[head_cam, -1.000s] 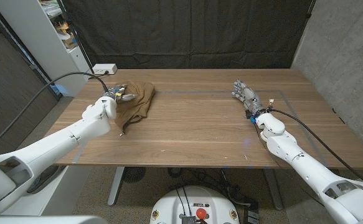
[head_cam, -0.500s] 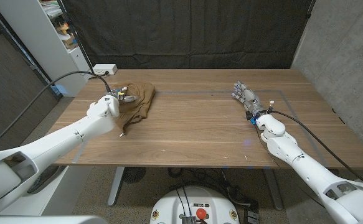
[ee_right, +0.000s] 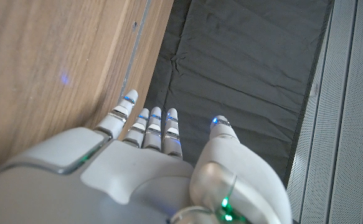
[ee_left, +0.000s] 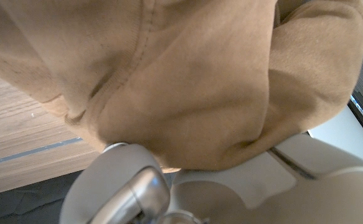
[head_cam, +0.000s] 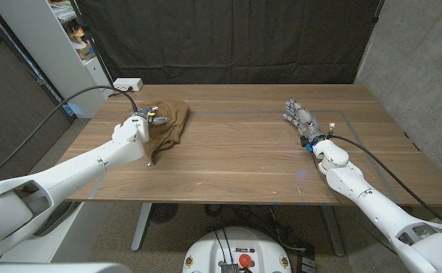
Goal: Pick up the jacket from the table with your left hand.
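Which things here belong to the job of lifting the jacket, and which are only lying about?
Belonging to the job:
- jacket, brown, crumpled on the table
- left hand, on the jacket

Lying about:
- right hand, holding nothing, fingers apart
- white box at the table's far left corner

**A robot test bay in a lab**

The wooden table (head_cam: 251, 152) stands on two metal legs before a black curtain (head_cam: 228, 38) hung as a backdrop. A bare grey wall (head_cam: 418, 53) closes one side; a white shelving unit (head_cam: 54, 45) with clutter stands on the other. A white power strip (head_cam: 127, 83) lies at the table's far edge, and cables trail from the arms.
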You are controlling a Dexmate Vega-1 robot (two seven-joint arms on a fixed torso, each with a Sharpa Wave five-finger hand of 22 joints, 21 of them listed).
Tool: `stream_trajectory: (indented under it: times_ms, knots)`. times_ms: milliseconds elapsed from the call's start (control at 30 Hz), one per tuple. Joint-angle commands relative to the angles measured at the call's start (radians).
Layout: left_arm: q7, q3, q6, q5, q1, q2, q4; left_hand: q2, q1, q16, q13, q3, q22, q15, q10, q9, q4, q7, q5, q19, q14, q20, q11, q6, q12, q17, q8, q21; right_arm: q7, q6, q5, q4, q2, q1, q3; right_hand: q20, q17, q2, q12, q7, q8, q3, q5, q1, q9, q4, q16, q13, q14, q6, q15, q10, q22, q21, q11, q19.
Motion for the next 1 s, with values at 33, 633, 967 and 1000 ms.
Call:
stream_trajectory:
  times_ms: [33, 633, 967, 1000]
  knots:
    - [-0.041, 0.016, -0.001, 0.014, 0.0, -0.018, 0.008, 0.217, 0.73, 0.182, 0.156, 0.096, 0.015, -0.127, 0.214, 0.071, -0.094, 0.016, 0.03, 0.534, 0.31, -0.001, -0.07, 0.269, 0.121, 0.196, 0.115, 0.087, -0.007, -0.004, 0.004, -0.016, -0.003, -0.009, 0.003, 0.002, 0.0, -0.002, 0.003, -0.001, 0.003, -0.004, 0.002, 0.009, 0.004, -0.002, 0.003, 0.001, 0.008, 0.008, 0.002, 0.004, 0.002, -0.001, -0.001, -0.007]
    - [0.051, -0.031, 0.009, -0.005, 0.042, -0.01, -0.041, 0.231, 0.917, 0.351, 0.422, 0.065, 0.029, -0.263, 0.355, 0.223, -0.075, 0.026, 0.079, 0.73, 0.525, -0.172, -0.153, 0.506, 0.306, 0.409, 0.306, 0.272, -0.011, -0.003, 0.002, -0.011, 0.005, 0.0, 0.0, 0.005, 0.0, -0.002, 0.003, -0.004, 0.003, -0.005, 0.002, 0.009, 0.004, -0.003, 0.003, 0.002, 0.009, 0.012, 0.004, 0.004, 0.002, -0.001, -0.002, -0.008]
    - [0.091, -0.077, 0.062, -0.021, 0.084, 0.017, -0.156, 0.233, 0.94, 0.365, 0.48, 0.068, 0.032, -0.3, 0.429, 0.269, -0.084, 0.028, 0.094, 0.726, 0.578, -0.201, -0.16, 0.573, 0.349, 0.446, 0.365, 0.315, 0.002, 0.003, 0.006, -0.001, 0.014, 0.01, -0.002, 0.005, 0.0, -0.002, 0.003, -0.005, 0.003, -0.005, 0.002, 0.01, 0.004, -0.004, 0.003, 0.002, 0.009, 0.012, 0.004, 0.005, 0.002, -0.001, -0.003, -0.008]
    - [0.09, -0.079, 0.061, -0.021, 0.086, 0.023, -0.167, 0.232, 0.942, 0.365, 0.485, 0.068, 0.033, -0.302, 0.434, 0.273, -0.084, 0.029, 0.096, 0.725, 0.58, -0.202, -0.16, 0.577, 0.352, 0.448, 0.37, 0.319, 0.003, 0.005, 0.006, 0.0, 0.015, 0.011, -0.003, 0.005, 0.0, -0.002, 0.002, -0.005, 0.003, -0.005, 0.002, 0.01, 0.004, -0.004, 0.003, 0.002, 0.009, 0.013, 0.003, 0.005, 0.002, -0.001, -0.003, -0.008]
